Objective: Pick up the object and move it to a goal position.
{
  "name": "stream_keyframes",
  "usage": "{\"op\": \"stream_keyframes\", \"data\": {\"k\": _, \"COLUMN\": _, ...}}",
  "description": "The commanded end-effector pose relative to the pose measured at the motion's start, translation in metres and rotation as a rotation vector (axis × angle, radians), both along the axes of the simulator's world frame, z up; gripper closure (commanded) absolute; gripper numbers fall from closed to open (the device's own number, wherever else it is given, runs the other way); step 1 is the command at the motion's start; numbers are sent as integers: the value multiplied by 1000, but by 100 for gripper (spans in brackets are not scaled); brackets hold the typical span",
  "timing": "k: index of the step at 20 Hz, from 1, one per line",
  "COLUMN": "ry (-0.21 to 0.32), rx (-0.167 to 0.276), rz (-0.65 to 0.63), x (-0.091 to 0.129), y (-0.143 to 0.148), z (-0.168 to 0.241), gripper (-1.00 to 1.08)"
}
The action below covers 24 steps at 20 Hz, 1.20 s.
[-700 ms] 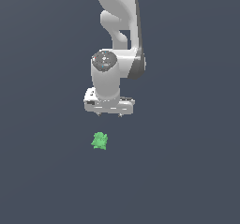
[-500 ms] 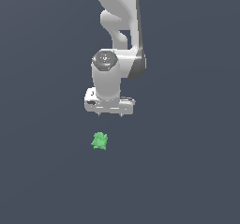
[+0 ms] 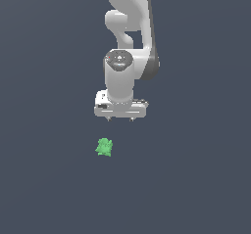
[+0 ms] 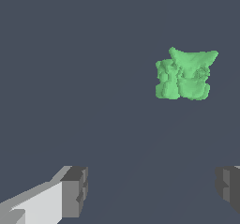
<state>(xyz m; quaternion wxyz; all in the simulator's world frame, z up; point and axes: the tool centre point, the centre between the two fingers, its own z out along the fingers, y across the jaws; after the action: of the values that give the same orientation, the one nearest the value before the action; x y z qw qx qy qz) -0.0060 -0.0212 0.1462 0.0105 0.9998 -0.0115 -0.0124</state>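
The object point(image 3: 104, 147) is a small bright green lumpy figurine lying on the dark grey floor, toward the exterior view's left of centre. My white gripper point(image 3: 120, 119) hangs above the floor, pointing down, a little behind and to the exterior view's right of the object, not touching it. In the wrist view the object point(image 4: 184, 75) lies beyond the gripper point(image 4: 152, 188), off the line between the two grey fingertips point(image 4: 75, 190). The fingers stand wide apart with nothing between them, so the gripper is open.
The white arm point(image 3: 130, 27) rises from behind the gripper to the frame's upper edge. A plain dark grey floor point(image 3: 196, 179) stretches all around, with no other objects in view.
The gripper has shifted slightly toward the exterior view's right. The object has not moved.
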Motion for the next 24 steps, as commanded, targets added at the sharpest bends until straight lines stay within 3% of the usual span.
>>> {"op": "stream_keyframes", "data": {"k": 1, "ry": 0, "rx": 0, "rz": -2, "x": 2, "y": -2, "z": -1, "gripper": -92}}
{"op": "stream_keyframes", "data": {"k": 24, "ry": -23, "rx": 19, "rz": -59, "x": 76, "y": -69, "z": -50, "gripper": -92}}
